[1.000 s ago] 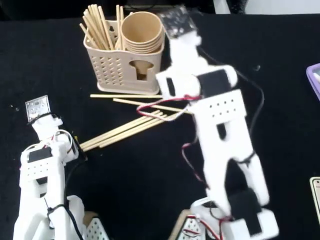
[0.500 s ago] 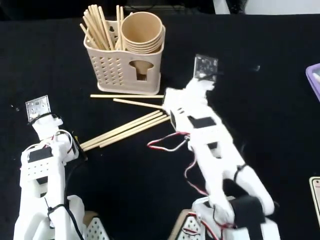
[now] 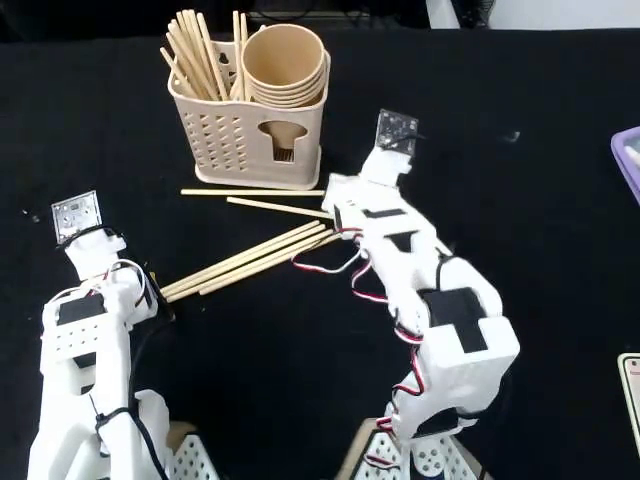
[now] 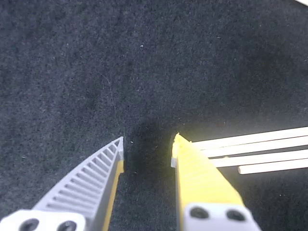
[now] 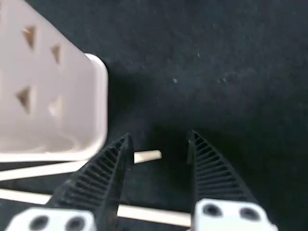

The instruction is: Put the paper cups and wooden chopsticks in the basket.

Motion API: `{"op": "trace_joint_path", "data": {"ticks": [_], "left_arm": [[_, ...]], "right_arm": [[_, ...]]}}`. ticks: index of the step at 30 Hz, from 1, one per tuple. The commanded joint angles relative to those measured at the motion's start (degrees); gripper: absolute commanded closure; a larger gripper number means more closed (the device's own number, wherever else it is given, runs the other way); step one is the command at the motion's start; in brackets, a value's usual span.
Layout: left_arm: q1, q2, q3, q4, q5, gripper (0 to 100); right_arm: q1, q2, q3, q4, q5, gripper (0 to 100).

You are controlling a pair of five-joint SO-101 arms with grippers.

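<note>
Chopsticks [image 3: 250,262] lie loose on the black table [image 3: 560,250]. You can count six: a slanting bundle of four, plus two singles just in front of the basket [image 3: 235,145]. More pale wooden sticks stand upright in one basket compartment, and a nested stack of tan cups [image 3: 285,60] sits in the other. Your right claw [image 5: 159,142] hangs over the singles by the basket's corner, fingers apart and empty. Your left claw [image 4: 147,147] is spread and empty too, at the bundle's end.

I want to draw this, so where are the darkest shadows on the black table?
Left wrist view: a darker patch on the table between the open fingertips of the left gripper. Right wrist view: shadow beside the basket and beneath the right gripper. High view: the loose chopsticks cast almost none.
</note>
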Motion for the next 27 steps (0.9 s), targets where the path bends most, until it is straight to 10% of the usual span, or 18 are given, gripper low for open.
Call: {"op": "trace_joint_path", "data": {"ticks": [1,12,27], "left_arm": [[-0.13,-1.23,-0.31,-0.7,0.35,83],[-0.13,-1.41,-0.31,-0.7,0.35,83],[-0.13,-1.41,-0.22,-0.7,0.35,83]], "right_arm": [[0.97,-0.4,-4.44,4.48,-0.09,81.2],[-1.32,0.13,-13.76,30.77,18.64,81.2],[-0.97,3.21,-15.43,17.05,5.27,81.1]]}}
